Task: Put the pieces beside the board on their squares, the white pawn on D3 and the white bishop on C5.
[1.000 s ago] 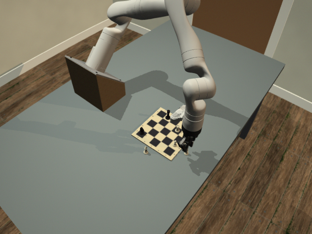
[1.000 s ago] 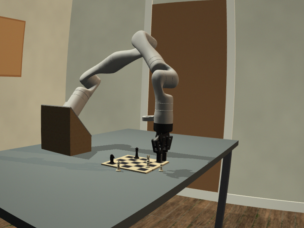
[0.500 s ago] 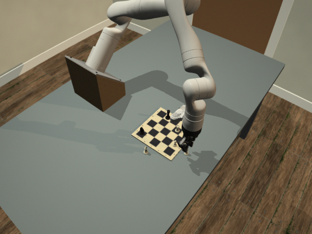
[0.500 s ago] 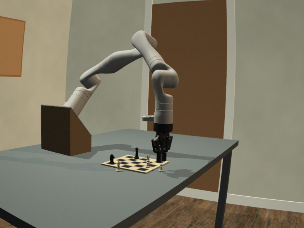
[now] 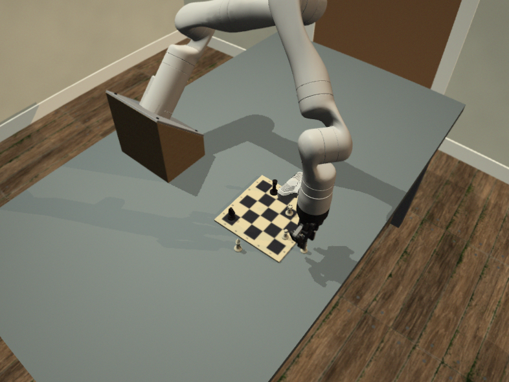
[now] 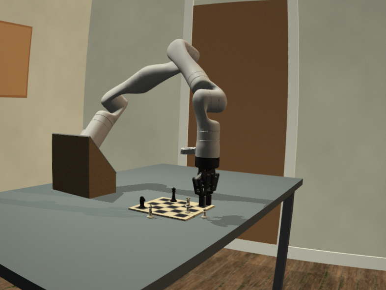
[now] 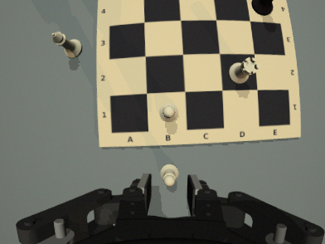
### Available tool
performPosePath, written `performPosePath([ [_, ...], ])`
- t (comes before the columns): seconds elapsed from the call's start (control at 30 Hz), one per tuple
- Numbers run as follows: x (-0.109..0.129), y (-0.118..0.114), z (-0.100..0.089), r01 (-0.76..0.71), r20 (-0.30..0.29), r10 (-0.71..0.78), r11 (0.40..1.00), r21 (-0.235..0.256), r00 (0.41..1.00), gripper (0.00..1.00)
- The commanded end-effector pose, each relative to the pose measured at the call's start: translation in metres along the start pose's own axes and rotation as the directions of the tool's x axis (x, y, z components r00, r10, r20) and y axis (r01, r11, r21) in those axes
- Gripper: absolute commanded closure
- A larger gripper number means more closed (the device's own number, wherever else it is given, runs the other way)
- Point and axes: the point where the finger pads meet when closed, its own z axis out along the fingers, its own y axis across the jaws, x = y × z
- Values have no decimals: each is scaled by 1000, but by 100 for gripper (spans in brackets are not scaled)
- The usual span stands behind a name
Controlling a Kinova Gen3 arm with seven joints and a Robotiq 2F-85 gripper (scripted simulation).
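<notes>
a: when you look from the wrist, where is the white pawn (image 7: 169, 174)?

b: it stands upright on the grey table (image 5: 123, 267), just beside the board (image 7: 201, 72), near the edge under the letters b and c. the gripper (image 7: 168, 185) is still above it, the fingertips not yet down beside it.

a: do the fingers press it?

b: no. they are partly apart, and a narrow gap shows on both sides of the pawn, so nothing is clamped.

a: and the white bishop (image 7: 68, 44)?

b: also off the board, on the table beside the side of column a, about at row 3, well apart from the gripper.

a: what stands on the board?

b: a second white pawn (image 7: 169, 112) on b1, a white piece with a crown (image 7: 242, 70) on d2, and two black pieces on a5 and e4, all upright.
</notes>
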Motion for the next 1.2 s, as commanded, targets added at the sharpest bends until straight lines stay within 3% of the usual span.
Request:
performPosePath([
  [0.0, 0, 0, 2, 0, 1, 0, 1000, 0, 1000, 66],
  [0.6, 0, 0, 29, 0, 1, 0, 1000, 0, 1000, 66],
  [1.17, 0, 0, 31, 0, 1, 0, 1000, 0, 1000, 66],
])
